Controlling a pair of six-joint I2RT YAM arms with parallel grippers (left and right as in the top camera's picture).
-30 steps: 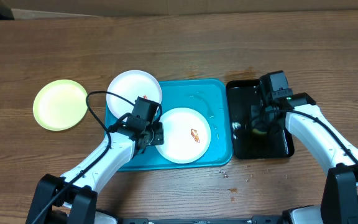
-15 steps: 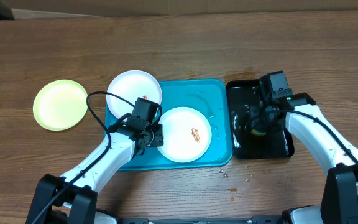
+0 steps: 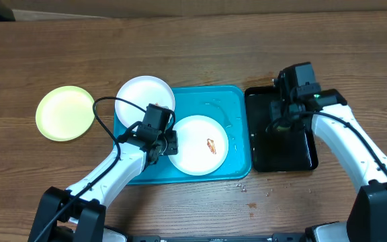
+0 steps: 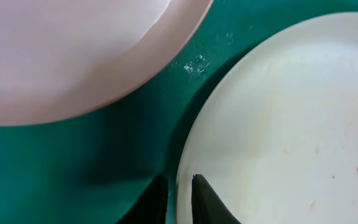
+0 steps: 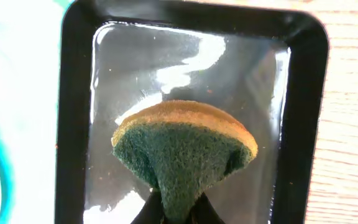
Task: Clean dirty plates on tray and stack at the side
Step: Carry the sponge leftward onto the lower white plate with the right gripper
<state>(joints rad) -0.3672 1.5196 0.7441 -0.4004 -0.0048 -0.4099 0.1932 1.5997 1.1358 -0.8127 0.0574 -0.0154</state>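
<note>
The smeared plate lies flat in the right half of the tray, its orange-brown smear just right of centre. It looks thin, stiff and light, with a glossy face that is probably slick when wet, so it should slide or spin under a scrub unless it is pinned. The low raised rim is the only real place to take it, since the flat middle offers nothing to pinch. The left gripper sits there, its jaws nearly together across the left rim, one tip on the plate's face and one outside on the tray floor. A second plate overlaps the tray's far left corner, just beside the first one but apart from it. A green plate rests on the table, well apart to the left. To the right, over the black tray with its wet floor, the right gripper is clamped on a sponge, green scouring face toward the camera.
</note>
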